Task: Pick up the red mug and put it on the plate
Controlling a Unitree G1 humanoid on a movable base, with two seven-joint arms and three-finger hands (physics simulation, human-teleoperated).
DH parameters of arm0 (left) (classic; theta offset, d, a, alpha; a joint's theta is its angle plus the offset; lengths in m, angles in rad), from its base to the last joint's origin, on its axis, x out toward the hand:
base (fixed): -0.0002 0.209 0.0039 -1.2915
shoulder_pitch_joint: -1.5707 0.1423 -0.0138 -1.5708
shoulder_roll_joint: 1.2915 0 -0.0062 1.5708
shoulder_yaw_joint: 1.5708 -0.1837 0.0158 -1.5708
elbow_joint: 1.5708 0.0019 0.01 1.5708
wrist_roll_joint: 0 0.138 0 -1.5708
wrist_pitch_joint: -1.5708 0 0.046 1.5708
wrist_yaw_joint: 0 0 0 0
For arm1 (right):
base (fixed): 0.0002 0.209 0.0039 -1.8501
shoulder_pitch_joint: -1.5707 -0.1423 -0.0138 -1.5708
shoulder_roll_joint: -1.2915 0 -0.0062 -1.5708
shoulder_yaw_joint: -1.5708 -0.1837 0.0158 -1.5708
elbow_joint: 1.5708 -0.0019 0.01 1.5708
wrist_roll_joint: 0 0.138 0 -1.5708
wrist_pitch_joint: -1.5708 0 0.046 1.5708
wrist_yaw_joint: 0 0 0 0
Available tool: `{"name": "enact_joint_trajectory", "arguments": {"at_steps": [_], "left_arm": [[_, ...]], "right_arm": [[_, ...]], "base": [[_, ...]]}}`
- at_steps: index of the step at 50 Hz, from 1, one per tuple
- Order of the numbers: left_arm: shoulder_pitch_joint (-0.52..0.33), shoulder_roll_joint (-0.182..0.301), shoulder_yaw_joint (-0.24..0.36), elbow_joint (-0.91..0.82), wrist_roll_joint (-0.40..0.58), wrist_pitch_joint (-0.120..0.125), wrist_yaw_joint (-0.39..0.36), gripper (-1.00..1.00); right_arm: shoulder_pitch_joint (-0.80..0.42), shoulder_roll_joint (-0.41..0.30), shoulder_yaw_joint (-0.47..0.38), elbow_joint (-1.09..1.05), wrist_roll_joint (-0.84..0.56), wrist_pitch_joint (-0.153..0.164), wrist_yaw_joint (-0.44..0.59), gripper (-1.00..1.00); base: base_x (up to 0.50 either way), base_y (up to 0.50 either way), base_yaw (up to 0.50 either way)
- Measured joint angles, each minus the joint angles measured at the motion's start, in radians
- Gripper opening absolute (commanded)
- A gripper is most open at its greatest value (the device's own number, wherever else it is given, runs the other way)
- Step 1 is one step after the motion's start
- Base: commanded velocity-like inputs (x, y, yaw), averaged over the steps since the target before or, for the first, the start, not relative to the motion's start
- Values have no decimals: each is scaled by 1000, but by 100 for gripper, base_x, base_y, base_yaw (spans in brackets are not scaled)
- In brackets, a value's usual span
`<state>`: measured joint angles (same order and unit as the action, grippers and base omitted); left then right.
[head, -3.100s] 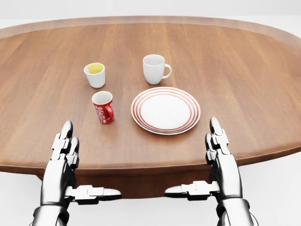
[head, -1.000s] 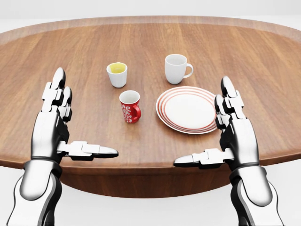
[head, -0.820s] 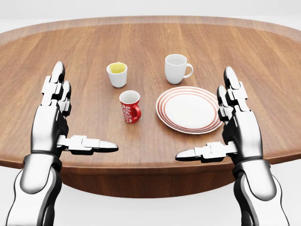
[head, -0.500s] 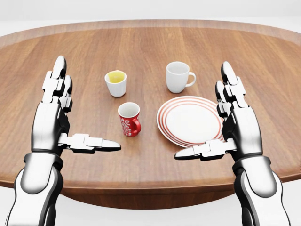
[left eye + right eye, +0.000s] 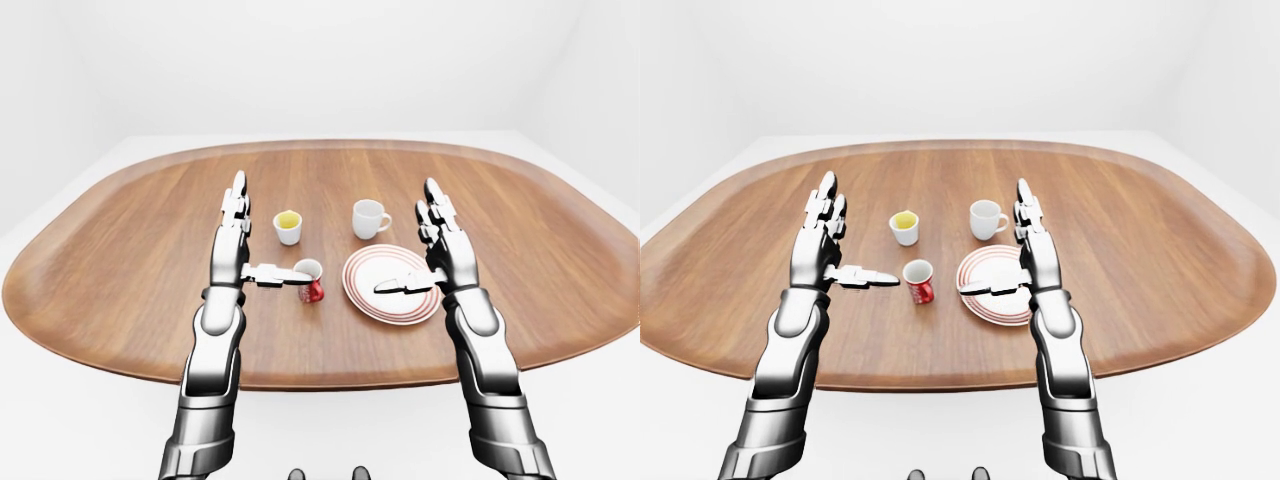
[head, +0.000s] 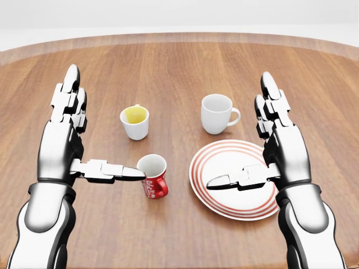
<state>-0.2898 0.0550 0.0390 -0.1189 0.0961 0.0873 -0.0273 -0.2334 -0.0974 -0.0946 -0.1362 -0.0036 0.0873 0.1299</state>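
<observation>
We see the red mug [image 6: 153, 176] upright on the wooden counter [image 6: 168, 73], just beside the red-ringed plate [image 6: 233, 208], which lies at its 3 o'clock in the head view; its handle points toward 4 o'clock, toward the plate. A white mug [image 6: 217, 114] stands at 1 o'clock from it and a small white cup with yellow contents [image 6: 135, 122] at 11 o'clock. Our left hand [image 6: 70, 148] is open, fingers extended, its thumb tip well short of the red mug, nearer the camera and only overlapping it in the head view; it does not touch. Our right hand [image 6: 277, 151] is open too, hovering over the plate's 3 o'clock edge, holding nothing. We judge the mug to be rigid, glazed and fairly light, so likely slippery and easy to tip if nudged at the rim. We would wrap the body below the rim, away from the handle.
</observation>
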Motion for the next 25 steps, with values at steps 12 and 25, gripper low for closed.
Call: {"name": "enact_joint_trajectory", "arguments": {"at_steps": [12, 25], "left_arm": [[3, -1, 0, -2, 1, 0, -1, 100], [6, -1, 0, -3, 1, 0, -1, 100]], "right_arm": [[1, 1, 1, 4, -2, 0, 2, 100], [-3, 1, 2, 15, -4, 0, 5, 100]], "base": [[38, 0, 0], [38, 0, 0]]}}
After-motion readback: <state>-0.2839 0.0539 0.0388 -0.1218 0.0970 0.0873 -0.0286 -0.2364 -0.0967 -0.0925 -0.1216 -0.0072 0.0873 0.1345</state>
